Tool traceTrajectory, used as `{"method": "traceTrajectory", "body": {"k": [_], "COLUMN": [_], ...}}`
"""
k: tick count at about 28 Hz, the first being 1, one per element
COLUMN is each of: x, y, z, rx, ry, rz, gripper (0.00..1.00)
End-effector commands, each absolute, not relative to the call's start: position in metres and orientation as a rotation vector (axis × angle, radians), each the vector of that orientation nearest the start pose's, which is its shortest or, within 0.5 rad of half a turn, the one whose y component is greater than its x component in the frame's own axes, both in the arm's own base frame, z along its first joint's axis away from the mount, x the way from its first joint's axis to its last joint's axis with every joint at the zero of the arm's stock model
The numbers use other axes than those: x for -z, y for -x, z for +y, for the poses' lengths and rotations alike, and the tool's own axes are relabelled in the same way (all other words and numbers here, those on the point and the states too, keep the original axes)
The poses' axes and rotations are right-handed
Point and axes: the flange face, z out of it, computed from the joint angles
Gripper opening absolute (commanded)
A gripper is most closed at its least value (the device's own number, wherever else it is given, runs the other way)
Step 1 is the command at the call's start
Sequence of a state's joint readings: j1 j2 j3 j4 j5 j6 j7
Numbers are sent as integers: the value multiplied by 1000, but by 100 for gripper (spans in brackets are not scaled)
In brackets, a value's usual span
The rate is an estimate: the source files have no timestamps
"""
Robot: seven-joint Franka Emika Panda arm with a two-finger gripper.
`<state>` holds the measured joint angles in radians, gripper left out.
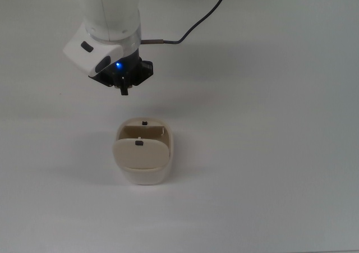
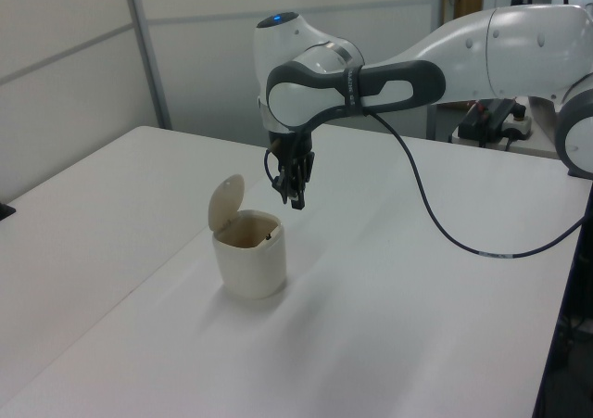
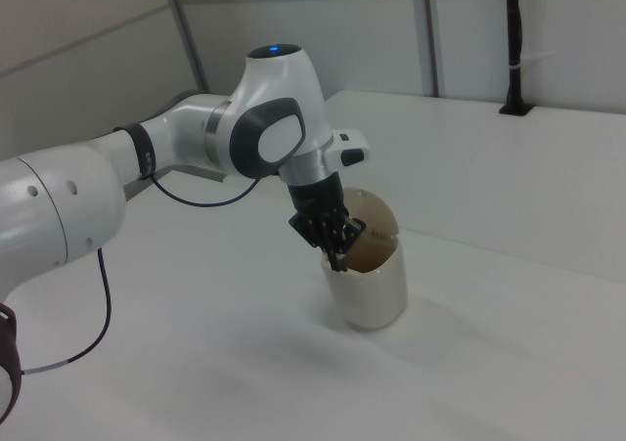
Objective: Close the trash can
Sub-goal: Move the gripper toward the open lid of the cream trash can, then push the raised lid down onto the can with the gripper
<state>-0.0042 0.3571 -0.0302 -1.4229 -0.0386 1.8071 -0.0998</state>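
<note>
The trash can (image 1: 145, 152) stands upright on the white surface (image 1: 269, 152), a little toward the top view's left of centre, a small cream-white bin with rounded corners. Its flat beige lid (image 2: 225, 202) is raised, hinged at one edge and standing nearly upright, so the mouth is open and the inside wall shows in the left view. In the top view the lid leans over the lower half of the opening, with a tiny dark knob (image 1: 139, 143) on it and another small dark spot on the far rim. In the right view the lid rises behind the bin's body. The pincer (image 1: 124, 89) hangs above the surface, just beyond the bin's open side and apart from it, touching neither rim nor lid. Its fingers are clenched together with nothing between them, pointing down. A blue light glows on the white wrist above it. A dark cable (image 2: 435, 214) runs from the wrist back across the surface.
</note>
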Motion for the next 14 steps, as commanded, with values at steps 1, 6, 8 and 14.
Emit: {"method": "traceTrajectory", "body": {"k": [1,6,8,14], "x": [-507,-528,-540,-557], "y": [-666,-674,-681,-700], "z": [-24,-22,-19,-8], "rx": [26,160,280,581], "ry": [3187,3176,3166,3098], "rz": [-150,-65,-43,-32], "gripper": [0,0,0,0]}}
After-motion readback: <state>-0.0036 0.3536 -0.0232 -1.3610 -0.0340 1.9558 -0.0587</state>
